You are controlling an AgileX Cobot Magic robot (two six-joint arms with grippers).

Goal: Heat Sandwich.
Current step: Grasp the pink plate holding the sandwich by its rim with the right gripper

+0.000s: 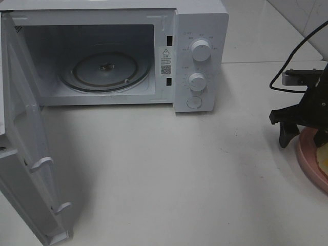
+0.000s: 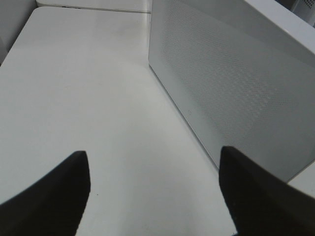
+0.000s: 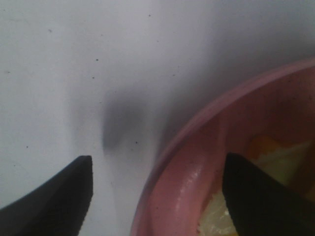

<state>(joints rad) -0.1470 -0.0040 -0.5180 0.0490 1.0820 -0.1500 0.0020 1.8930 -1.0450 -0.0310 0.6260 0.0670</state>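
Note:
The white microwave (image 1: 128, 56) stands at the back with its door (image 1: 25, 154) swung wide open and a glass turntable (image 1: 105, 69) inside. The pink plate (image 1: 310, 159) sits at the right edge with the pale yellow sandwich (image 1: 324, 159) on it, mostly cut off. My right gripper (image 1: 300, 136) is open and straddles the plate's near rim (image 3: 187, 162), one finger outside (image 3: 54, 196) and one inside (image 3: 266, 196) by the sandwich (image 3: 280, 160). My left gripper (image 2: 155, 196) is open and empty beside the microwave's perforated side wall (image 2: 231, 93); it is out of the exterior view.
A white countertop (image 1: 169, 174) stretches in front of the microwave. A black cable (image 1: 302, 41) runs at the back right. The microwave's control panel with two knobs (image 1: 200, 51) faces front. A tiled wall lies behind.

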